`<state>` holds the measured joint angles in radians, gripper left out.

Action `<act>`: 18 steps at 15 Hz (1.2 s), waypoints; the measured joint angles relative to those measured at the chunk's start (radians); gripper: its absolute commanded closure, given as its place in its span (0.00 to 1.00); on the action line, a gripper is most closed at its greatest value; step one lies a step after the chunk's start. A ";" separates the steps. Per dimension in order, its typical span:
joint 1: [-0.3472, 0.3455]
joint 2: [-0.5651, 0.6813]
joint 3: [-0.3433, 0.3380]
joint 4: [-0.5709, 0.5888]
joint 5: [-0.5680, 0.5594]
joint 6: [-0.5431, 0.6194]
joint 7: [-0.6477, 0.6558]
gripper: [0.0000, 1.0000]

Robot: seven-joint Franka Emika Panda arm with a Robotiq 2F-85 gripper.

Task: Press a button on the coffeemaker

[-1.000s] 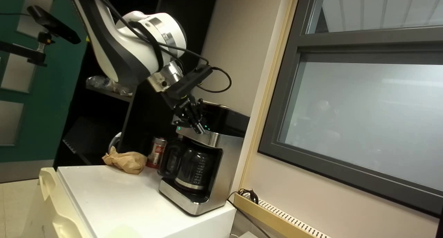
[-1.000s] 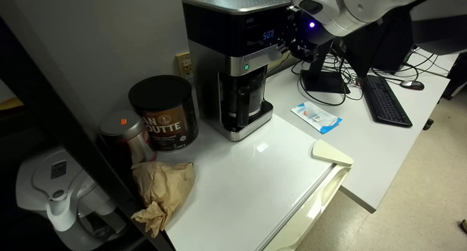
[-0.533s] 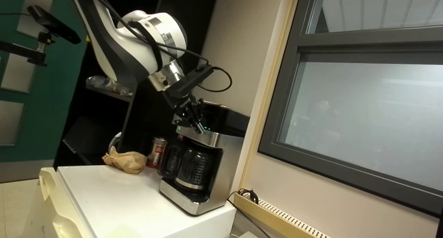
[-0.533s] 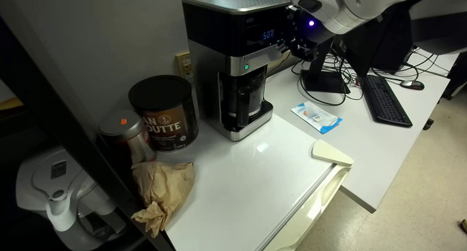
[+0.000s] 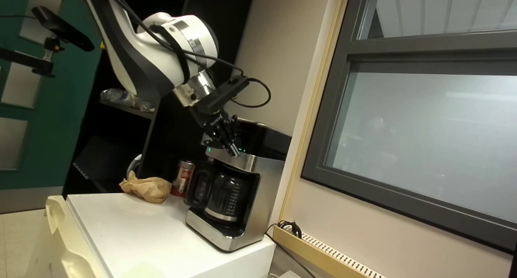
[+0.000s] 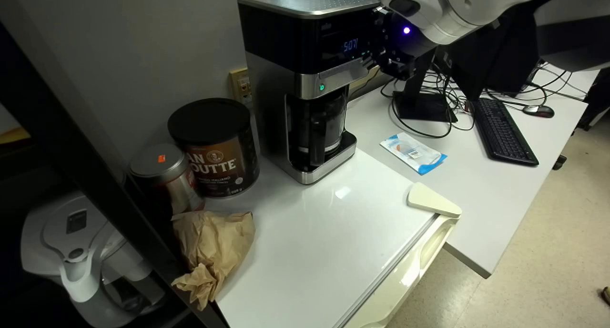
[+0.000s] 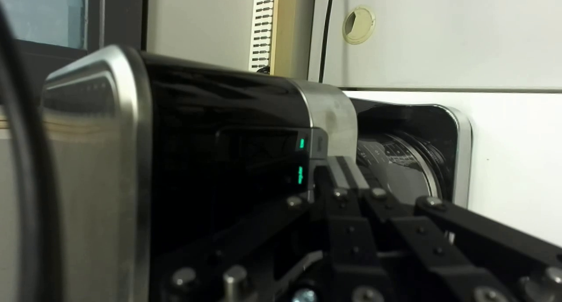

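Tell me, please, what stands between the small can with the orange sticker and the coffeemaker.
In an exterior view, a larger black-lidded can stands between the small can and the coffeemaker.

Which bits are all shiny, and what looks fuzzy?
In an exterior view, a glare patch sits on the white cabinet top; in an exterior view, a pale streak shows on the window; in the wrist view, the coffeemaker gleams along its silver edge, and the black cable at left is blurred.
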<state>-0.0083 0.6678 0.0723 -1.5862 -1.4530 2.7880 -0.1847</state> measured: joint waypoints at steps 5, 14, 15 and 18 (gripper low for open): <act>0.000 -0.001 -0.002 -0.007 -0.047 0.000 0.001 0.99; 0.000 -0.042 -0.009 -0.102 -0.320 0.004 0.152 0.99; 0.000 -0.052 -0.009 -0.119 -0.367 0.004 0.189 0.99; -0.001 -0.087 -0.009 -0.172 -0.527 0.004 0.313 0.99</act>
<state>-0.0090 0.5806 0.0630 -1.7578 -1.9800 2.7920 0.1283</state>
